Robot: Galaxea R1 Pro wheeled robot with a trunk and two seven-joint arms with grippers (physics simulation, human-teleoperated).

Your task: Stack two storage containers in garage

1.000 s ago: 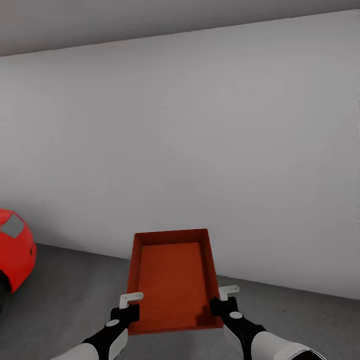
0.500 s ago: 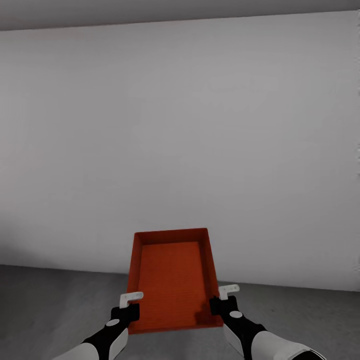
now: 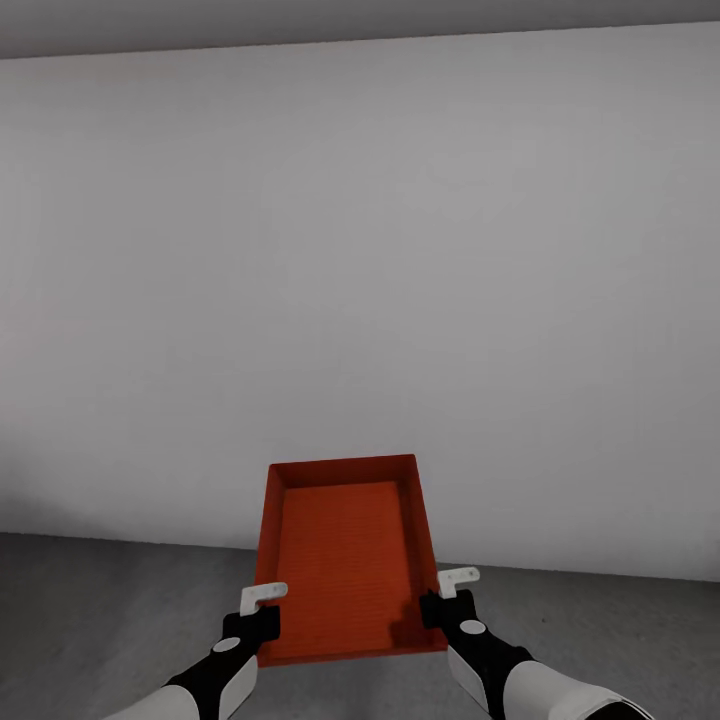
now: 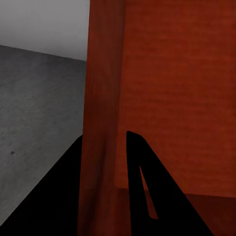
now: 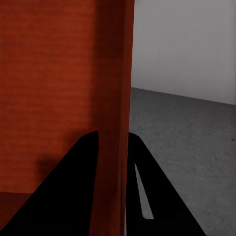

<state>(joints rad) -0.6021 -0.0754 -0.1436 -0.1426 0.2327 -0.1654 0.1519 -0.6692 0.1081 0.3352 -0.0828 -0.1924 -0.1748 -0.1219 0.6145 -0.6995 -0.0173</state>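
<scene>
Red-orange and open-topped, the bin (image 3: pixel 345 560) was held in the air in front of the robot, above the floor (image 3: pixel 110 610) and touching nothing but the two grippers. In the head view its near short wall lay between the wrists, and its long axis ran straight away from the robot toward the wall (image 3: pixel 360 280), with the far short end pointing at that wall. The open side faced up, and the ribbed inner bottom showed plainly.

The left gripper (image 3: pixel 258 612) was clamped on the bin's left long wall near the near corner. In the left wrist view the two dark fingers (image 4: pixel 147 196) straddled that wall, one finger outside and one inside the bin (image 4: pixel 167 98), with the wall running up between them. The right gripper (image 3: pixel 440 598) was clamped the same way on the right long wall near its near corner. In the right wrist view its fingers (image 5: pixel 73 191) sat on either side of the red wall of the bin (image 5: pixel 54 73), one within and one without. Both white forearms reached in from the bottom of the head view.

Beyond the bin, the floor was dark grey, mottled concrete. It ran back to meet the plain white wall, which stood well apart from the bin's far end. A strip of grey ceiling (image 3: pixel 300 20) topped the wall.
</scene>
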